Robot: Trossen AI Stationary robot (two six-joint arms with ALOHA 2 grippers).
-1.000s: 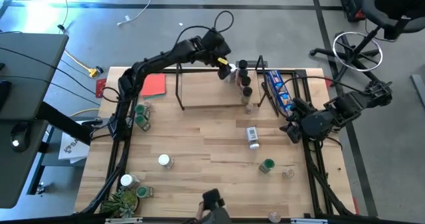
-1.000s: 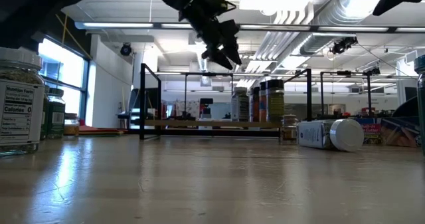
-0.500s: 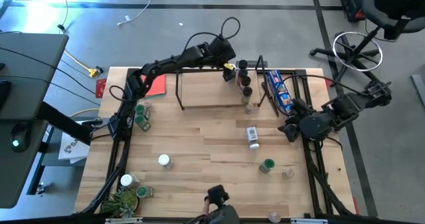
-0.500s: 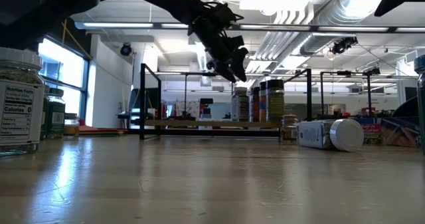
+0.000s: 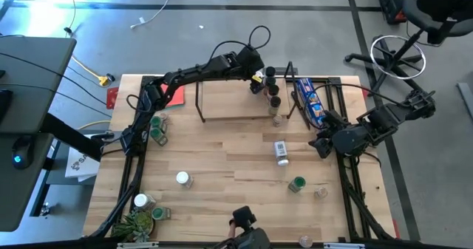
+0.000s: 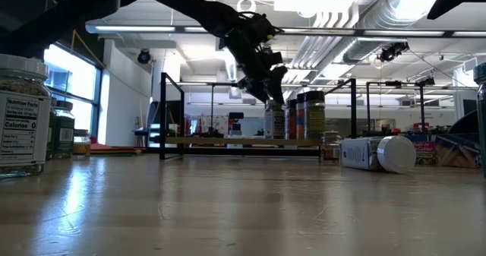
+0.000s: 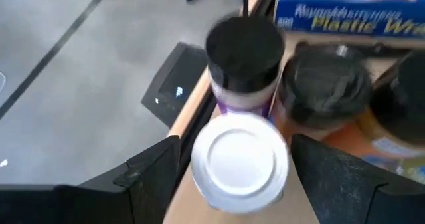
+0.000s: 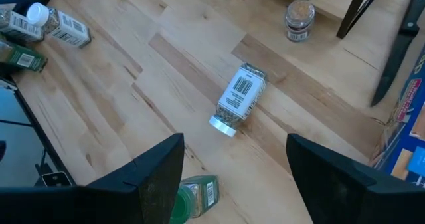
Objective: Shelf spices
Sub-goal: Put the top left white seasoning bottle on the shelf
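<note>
On the near part of the counter (image 5: 222,160) stand scattered spices — a white-lidded jar (image 5: 182,179), a green-lidded one (image 5: 297,184) — and farther in, one jar lying on its side (image 5: 281,152), white cap toward the camera. Beyond, the shelf (image 5: 236,101) carries a row of dark-lidded jars (image 5: 272,86) at its right end, beside a blue packet (image 5: 310,101). Left gripper (image 5: 257,79) hovers there, fingers (image 7: 149,171) spread either side of a white-capped jar (image 7: 240,159) — whether they touch it I cannot tell. Right gripper (image 5: 323,143) waits at the right edge, fingers (image 8: 159,174) released, holding nothing.
</note>
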